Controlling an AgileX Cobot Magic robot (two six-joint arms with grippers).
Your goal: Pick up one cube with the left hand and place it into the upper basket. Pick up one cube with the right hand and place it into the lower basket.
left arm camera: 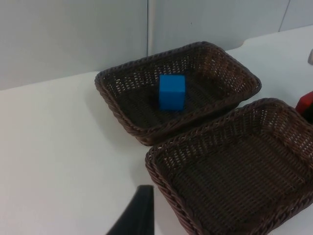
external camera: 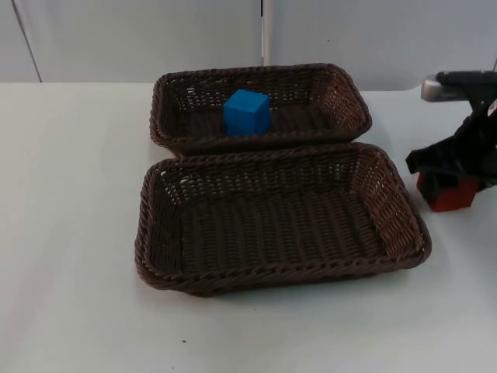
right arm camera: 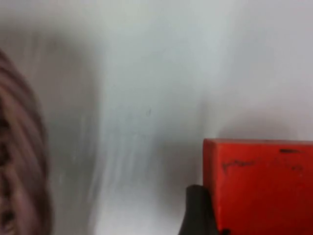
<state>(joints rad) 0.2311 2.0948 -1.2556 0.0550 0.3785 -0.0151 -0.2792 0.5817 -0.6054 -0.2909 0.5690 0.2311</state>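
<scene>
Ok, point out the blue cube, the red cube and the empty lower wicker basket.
Blue cube [external camera: 247,113], top view, on its front face.
Red cube [external camera: 452,195], top view, on its visible front face below the right tool.
Brown woven wicker lower basket [external camera: 283,275], top view, on its near rim.

a bright blue cube [external camera: 247,112] sits upright on the floor of the upper dark brown woven wicker basket [external camera: 342,85], left of its middle. just in front, rims nearly touching, lies the lower dark brown woven wicker basket [external camera: 392,186], larger in view, its bottom bare. a red cube [external camera: 452,194] is held in the right gripper just right of the lower basket, partly covered from above.
</scene>
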